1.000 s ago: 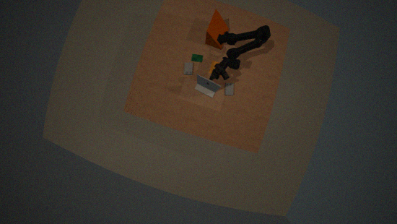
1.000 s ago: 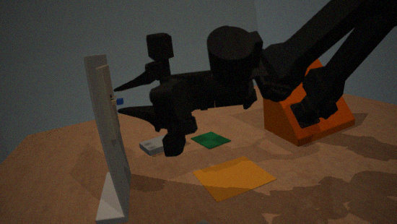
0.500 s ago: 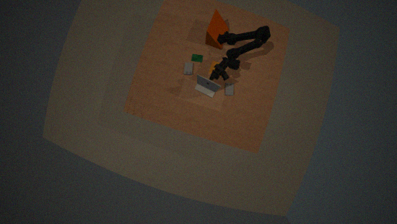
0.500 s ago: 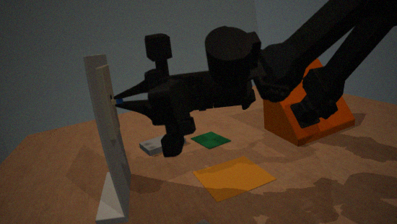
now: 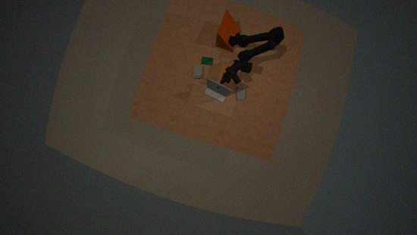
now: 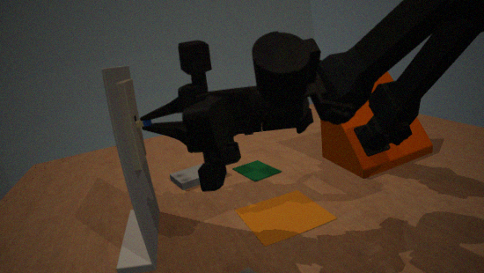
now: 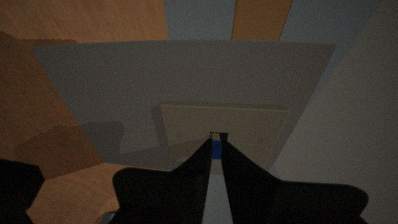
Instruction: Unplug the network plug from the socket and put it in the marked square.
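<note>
The upright grey panel (image 5: 213,84) (image 6: 118,110) (image 7: 95,75) carries a pale socket plate (image 6: 127,97) (image 7: 185,120). The small blue plug (image 6: 148,123) (image 7: 217,150) sits at the socket opening, its pale front end at the plate. My gripper (image 6: 143,123) (image 7: 216,143) is shut on the plug, one fingertip above it and one below in the exterior view. The fingers hide most of the plug, and the tab's position cannot be made out. A flat orange-yellow square (image 6: 286,217) and a smaller green patch (image 5: 207,61) (image 6: 257,171) lie on the table; which is the marked square is not clear.
A grey box (image 5: 198,71) (image 6: 184,178) lies to one side of the panel and another grey box (image 5: 241,94) to the other. A large orange wedge (image 5: 227,29) (image 6: 343,147) stands farther back, near the arm. The panel has a pale foot (image 5: 214,95) (image 6: 133,251).
</note>
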